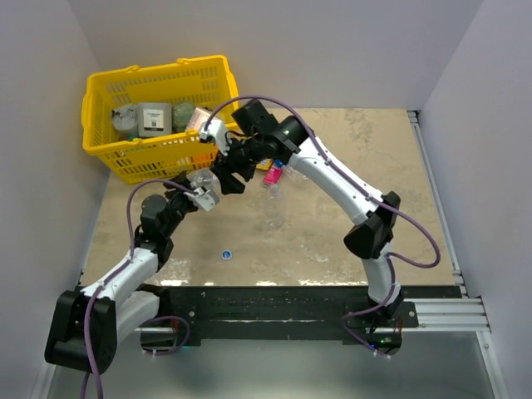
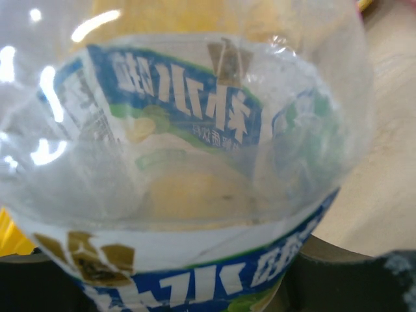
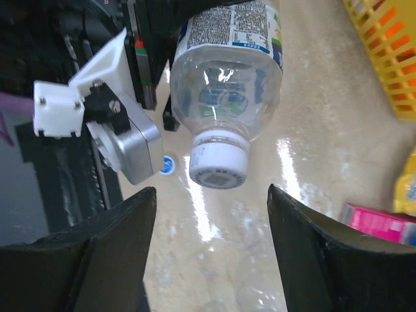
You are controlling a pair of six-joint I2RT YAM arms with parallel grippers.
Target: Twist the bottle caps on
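While the left fingers [image 2: 338, 286] clamp the bottle [image 3: 227, 71], the right fingers [image 3: 117, 247], wide either side of its whitish cap [image 3: 220, 162], should close squarely on it before twisting.

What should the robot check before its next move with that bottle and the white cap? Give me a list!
1. Hold: the left gripper is clamped on the bottle: ok.
2. Seating: the white cap sits on the bottle's neck: ok.
3. Tightness of that cap: cannot tell.
4. Release: the right gripper is open, fingers wide apart, not touching the cap: ok.
5. Line-up: the cap shows between those fingers in the right wrist view: ok.
6. Spare: the blue cap lies loose on the table, away from both arms: ok.
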